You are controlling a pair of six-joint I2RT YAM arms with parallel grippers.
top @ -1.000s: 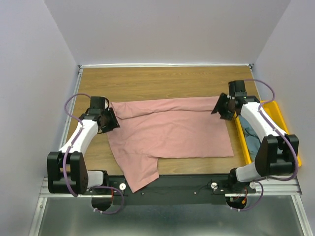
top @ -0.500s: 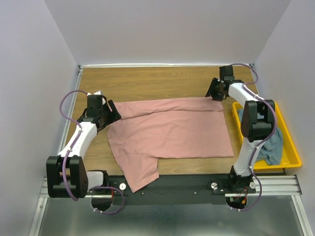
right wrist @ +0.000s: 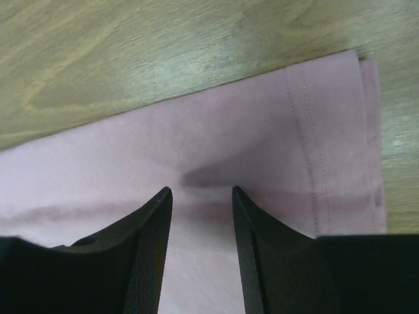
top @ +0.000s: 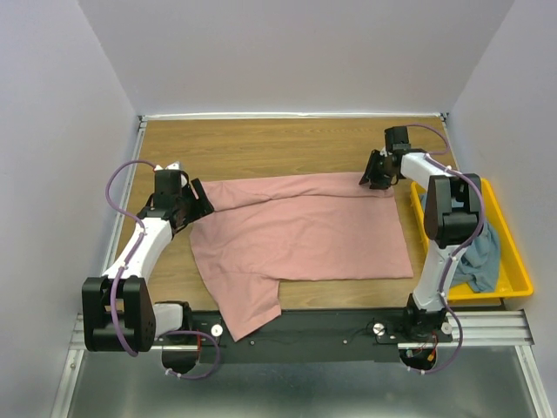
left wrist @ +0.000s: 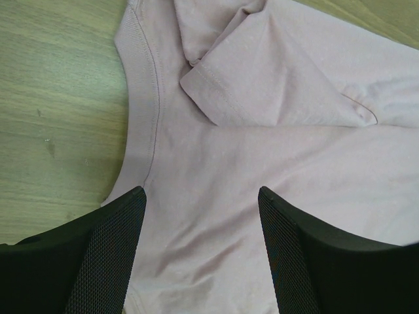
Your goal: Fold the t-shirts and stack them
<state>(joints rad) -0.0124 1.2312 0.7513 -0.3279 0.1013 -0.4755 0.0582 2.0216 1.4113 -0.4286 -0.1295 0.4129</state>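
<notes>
Left tool point(left wrist: 201, 196) spread wide above dusty-pink t-shirt point(top: 300, 231) on tabletop point(top: 261, 144); right tool point(right wrist: 201, 191) half-spread, straddling its creased far corner.

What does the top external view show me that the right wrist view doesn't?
Only top external: the whole pink t-shirt on the table, the blue-grey t-shirt in the yellow bin, and the left pincer at the pink shirt's left edge. Only right wrist: the stitched hem and a small pucker between the fingertips. Both: the right pincer at the shirt's far right corner.
</notes>
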